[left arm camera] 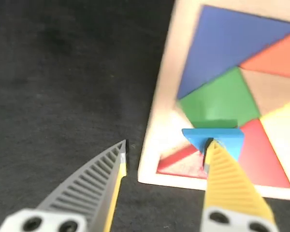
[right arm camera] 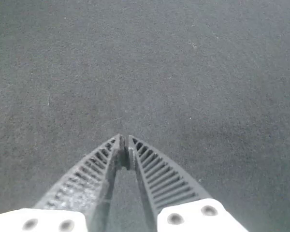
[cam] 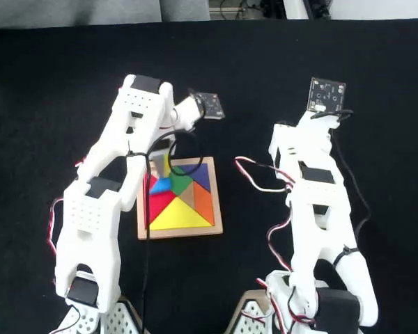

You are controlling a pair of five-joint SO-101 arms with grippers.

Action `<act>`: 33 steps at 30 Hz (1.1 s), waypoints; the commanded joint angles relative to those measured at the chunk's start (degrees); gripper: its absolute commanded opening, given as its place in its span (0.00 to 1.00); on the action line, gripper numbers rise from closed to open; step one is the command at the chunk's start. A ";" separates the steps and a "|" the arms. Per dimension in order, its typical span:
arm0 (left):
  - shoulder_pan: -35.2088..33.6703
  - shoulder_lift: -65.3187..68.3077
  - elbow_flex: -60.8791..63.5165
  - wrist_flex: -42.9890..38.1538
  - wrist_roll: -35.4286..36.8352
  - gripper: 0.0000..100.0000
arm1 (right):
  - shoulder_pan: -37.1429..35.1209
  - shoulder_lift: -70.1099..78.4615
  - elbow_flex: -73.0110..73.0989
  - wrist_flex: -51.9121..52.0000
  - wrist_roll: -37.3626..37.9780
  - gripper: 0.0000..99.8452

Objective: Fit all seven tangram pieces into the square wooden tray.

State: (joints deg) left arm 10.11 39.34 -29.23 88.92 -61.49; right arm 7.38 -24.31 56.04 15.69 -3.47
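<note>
1. Hovering at the tray's (left arm camera: 157, 121) far-left corner, the L gripper (left arm camera: 166, 145) stood part open and held nothing. Its yellow finger (left arm camera: 227, 179) had its tip on the small blue piece (left arm camera: 217, 135), while the grey finger (left arm camera: 96, 179) hung outside the rim over the table (left arm camera: 53, 72).
2. The blue piece lay inside the tray near that corner, between green (left arm camera: 222, 99) and red (left arm camera: 261, 159). It looked raised, prob. not seated flat.
3. Its long edge ran approx. along the line between the two fingertips, w/ the rim sitting between the jaws.
4. The R gripper (right arm camera: 124, 145) was closed tip to tip and empty, over bare table well apart from the tray, so the L arm was much nearer.
5. The next move prob. called for a pinch on the blue piece.
</note>
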 commanded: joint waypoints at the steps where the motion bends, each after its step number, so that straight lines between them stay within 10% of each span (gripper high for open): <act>1: 0.40 -1.05 -3.56 1.49 -1.41 0.26 | -0.53 -0.31 -0.57 -0.88 0.53 0.01; 10: 0.66 -5.10 -12.53 12.31 3.69 0.26 | -0.53 -0.31 -0.57 -0.88 0.53 0.01; 19: 1.98 -19.08 17.54 7.91 5.19 0.13 | -0.53 -0.40 -0.57 -0.88 0.53 0.01; 33: 2.33 -38.86 48.13 -21.54 46.86 0.27 | -0.53 -0.40 -0.57 -0.88 0.53 0.01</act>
State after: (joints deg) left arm 11.69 5.76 13.49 73.63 -21.93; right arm 7.38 -24.31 56.04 15.69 -3.47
